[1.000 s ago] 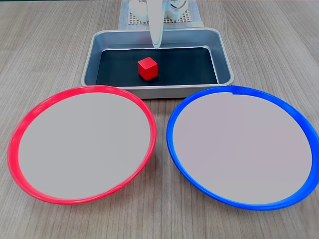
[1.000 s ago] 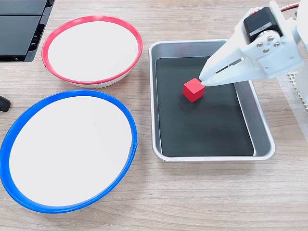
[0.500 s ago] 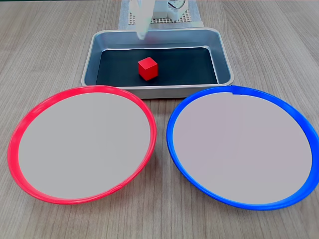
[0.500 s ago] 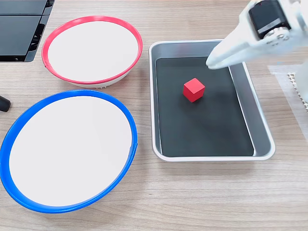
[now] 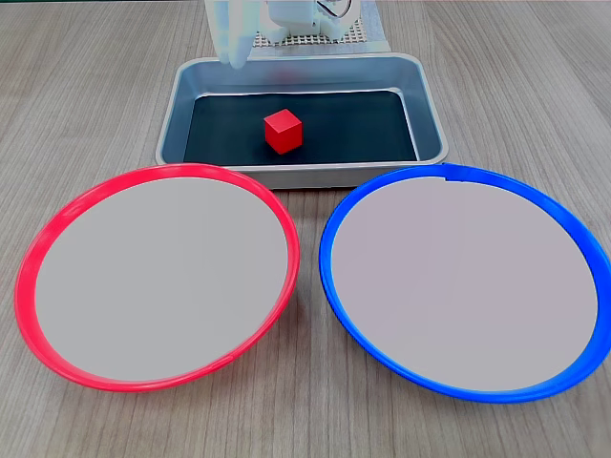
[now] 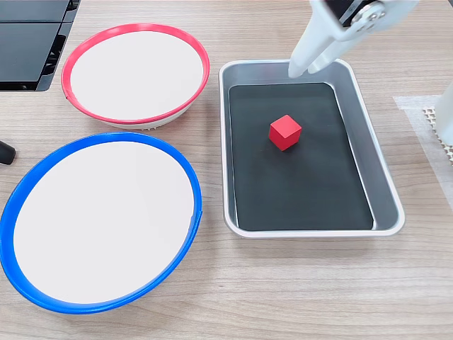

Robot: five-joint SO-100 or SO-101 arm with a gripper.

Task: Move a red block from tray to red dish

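Red dish [image 6: 134,32] off beside my tool across the tray's end wall in a fixed view, grey tray [image 6: 386,180] beneath my gripper [image 6: 301,69], fingers nearly together and holding nothing above its rim, red block [image 6: 284,132] on the tray floor, apart from my fingertips

Plenty of room around the red block [image 6: 284,132], it sits alone mid-tray with bare black floor on every side. Only the tray [image 6: 386,185] rim walls it in. The gripper [image 6: 300,69] hangs at the frame's upper right, above the tray's top edge.
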